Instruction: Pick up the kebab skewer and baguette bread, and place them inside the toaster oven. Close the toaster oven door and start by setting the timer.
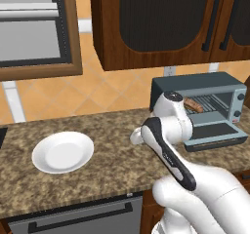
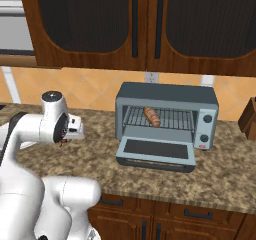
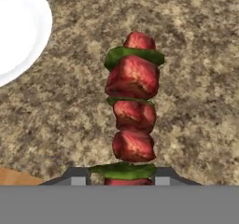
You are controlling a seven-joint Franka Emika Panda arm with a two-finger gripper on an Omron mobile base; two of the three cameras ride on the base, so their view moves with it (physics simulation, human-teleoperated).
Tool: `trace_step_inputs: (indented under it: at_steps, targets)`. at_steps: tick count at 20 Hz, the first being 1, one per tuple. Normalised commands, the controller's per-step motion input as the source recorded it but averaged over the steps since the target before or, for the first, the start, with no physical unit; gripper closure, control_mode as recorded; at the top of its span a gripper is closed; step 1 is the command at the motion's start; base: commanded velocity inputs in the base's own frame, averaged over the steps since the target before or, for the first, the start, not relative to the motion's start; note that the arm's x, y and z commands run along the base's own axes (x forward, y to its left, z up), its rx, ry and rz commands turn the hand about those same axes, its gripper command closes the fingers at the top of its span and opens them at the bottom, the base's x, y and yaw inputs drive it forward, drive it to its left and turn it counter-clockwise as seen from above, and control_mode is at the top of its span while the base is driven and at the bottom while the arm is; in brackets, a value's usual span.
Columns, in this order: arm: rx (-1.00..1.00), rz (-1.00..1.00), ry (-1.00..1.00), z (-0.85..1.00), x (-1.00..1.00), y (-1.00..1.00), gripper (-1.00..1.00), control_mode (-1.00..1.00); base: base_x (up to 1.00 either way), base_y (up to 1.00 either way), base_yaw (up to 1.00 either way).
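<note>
In the hand view, my gripper (image 3: 120, 177) is shut on the kebab skewer (image 3: 133, 101), whose red meat chunks and green pieces stick out over the speckled counter (image 3: 186, 55). The hand (image 2: 74, 126) hovers above the counter left of the toaster oven (image 2: 165, 95), with a bit of the skewer (image 2: 64, 143) below it. The baguette bread (image 2: 152, 116) lies on the wire rack inside the toaster oven (image 1: 205, 89). The toaster oven door (image 2: 155, 151) hangs open and flat. From the left base view the baguette bread (image 1: 194, 105) shows behind my arm.
A white plate (image 1: 63, 151) sits on the counter to the left, its rim (image 3: 18, 27) in the hand view. A wooden knife block (image 2: 248, 119) stands right of the oven. Dark wood cabinets (image 2: 135, 24) hang above, with a window (image 1: 34, 28) at far left.
</note>
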Motion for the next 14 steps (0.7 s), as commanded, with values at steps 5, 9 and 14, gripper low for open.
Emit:
trace_step_inputs:
  at_steps: [5,9,14]
  targets:
    - [0.13,0.08,0.0,0.09,0.0,-1.0,1.0,-1.0,0.0,0.0,0.0]
    - [0.15,0.09,0.0,0.01,0.0,-1.0,1.0,-1.0,0.0,0.0,0.0]
    - [0.15,0.09,0.0,0.02,0.0,-1.0,1.0,-1.0,0.0,0.0,0.0]
